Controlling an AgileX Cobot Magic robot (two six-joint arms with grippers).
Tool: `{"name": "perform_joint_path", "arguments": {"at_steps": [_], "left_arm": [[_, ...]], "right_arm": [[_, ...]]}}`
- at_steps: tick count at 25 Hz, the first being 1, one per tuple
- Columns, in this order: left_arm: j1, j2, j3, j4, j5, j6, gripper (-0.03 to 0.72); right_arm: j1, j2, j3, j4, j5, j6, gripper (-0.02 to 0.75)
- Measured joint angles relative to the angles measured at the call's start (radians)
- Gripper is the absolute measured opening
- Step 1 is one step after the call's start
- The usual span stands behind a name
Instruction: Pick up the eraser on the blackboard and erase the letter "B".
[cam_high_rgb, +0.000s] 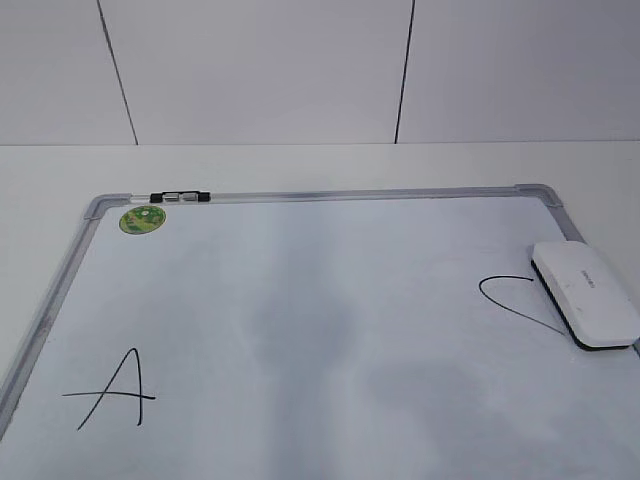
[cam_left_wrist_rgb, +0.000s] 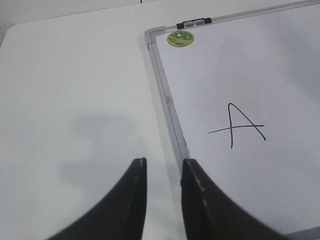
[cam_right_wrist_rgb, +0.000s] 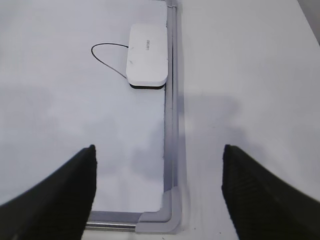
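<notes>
Lying flat ahead of the wide-open, empty right gripper (cam_right_wrist_rgb: 159, 172), the eraser (cam_right_wrist_rgb: 147, 55) hugs the board (cam_right_wrist_rgb: 60, 125) frame. Judged light, rigid, slick plastic; grip across its narrow sides. Left gripper (cam_left_wrist_rgb: 163, 170): narrowly parted, empty.

— How does the left gripper (cam_left_wrist_rgb: 162, 167) stand?
— Its two dark fingers (cam_left_wrist_rgb: 132, 200) are close together with a narrow gap between the tips, and nothing sits in that gap.
— And the right gripper (cam_right_wrist_rgb: 159, 159)?
— Spread wide, one ribbed finger at each lower corner of its wrist view, empty between them. Neither arm shows in the exterior view.
</notes>
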Motion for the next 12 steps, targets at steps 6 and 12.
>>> {"name": "perform_joint_path", "arguments": {"at_steps": [6, 12], "left_arm": [[0.000, 0.000, 0.000, 0.000, 0.000, 0.000, 0.190], [0.000, 0.000, 0.000, 0.000, 0.000, 0.000, 0.190]], "right_arm": [[0.000, 0.000, 0.000, 0.000, 0.000, 0.000, 0.587], [0.000, 0.000, 0.000, 0.000, 0.000, 0.000, 0.587]]}}
